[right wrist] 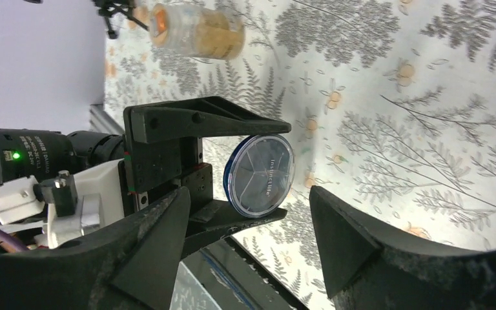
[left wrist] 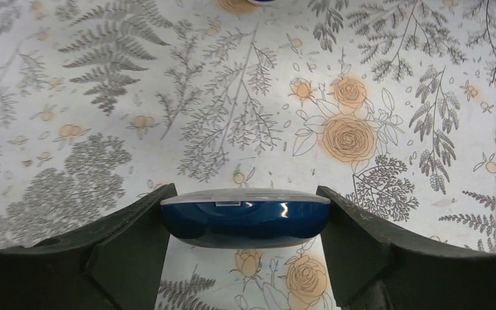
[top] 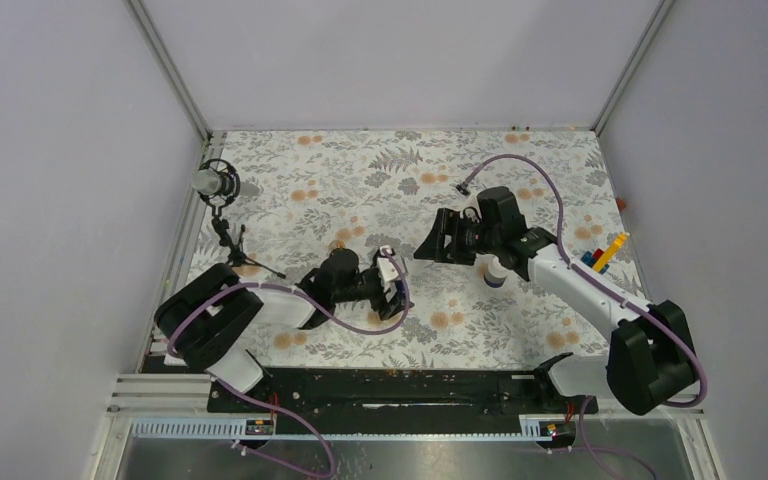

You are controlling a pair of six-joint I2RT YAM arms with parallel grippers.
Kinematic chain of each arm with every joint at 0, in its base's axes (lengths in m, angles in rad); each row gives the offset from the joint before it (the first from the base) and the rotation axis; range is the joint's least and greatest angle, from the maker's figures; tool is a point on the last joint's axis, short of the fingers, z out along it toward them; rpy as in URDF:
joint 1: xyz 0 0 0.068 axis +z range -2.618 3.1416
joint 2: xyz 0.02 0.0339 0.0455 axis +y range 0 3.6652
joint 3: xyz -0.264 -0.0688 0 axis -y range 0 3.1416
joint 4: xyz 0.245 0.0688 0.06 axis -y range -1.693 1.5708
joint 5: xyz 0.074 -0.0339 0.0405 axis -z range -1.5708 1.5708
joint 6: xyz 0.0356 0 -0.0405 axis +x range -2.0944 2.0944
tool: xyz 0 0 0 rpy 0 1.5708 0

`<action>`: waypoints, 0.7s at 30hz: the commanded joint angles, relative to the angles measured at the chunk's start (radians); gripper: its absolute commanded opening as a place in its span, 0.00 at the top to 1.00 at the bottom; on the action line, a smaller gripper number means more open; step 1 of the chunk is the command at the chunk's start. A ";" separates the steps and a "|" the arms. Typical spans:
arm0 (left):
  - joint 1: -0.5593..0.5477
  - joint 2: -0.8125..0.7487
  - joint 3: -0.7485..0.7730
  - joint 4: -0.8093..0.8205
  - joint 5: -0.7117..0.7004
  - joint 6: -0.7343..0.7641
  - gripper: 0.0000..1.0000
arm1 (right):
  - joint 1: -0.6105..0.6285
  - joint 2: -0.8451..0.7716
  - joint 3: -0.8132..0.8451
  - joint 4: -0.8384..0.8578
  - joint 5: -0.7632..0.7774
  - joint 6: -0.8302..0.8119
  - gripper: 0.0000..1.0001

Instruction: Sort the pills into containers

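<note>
while the left end effector (right wrist: pixel 258 169) grips a blue lid (left wrist: pixel 245 223), bricks (top: pixel 603 252) lie apart.

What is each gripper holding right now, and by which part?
The left gripper clamps a round blue case by opposite sides of its rim, one finger on each. The right gripper stands open and holds nothing.

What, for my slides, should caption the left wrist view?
Left gripper clamps a round blue case edge-on over the floral table.
</note>
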 commanded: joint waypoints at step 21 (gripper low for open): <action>-0.089 0.232 0.093 0.247 -0.024 0.031 0.88 | 0.133 0.042 -0.057 -0.064 0.161 -0.108 0.47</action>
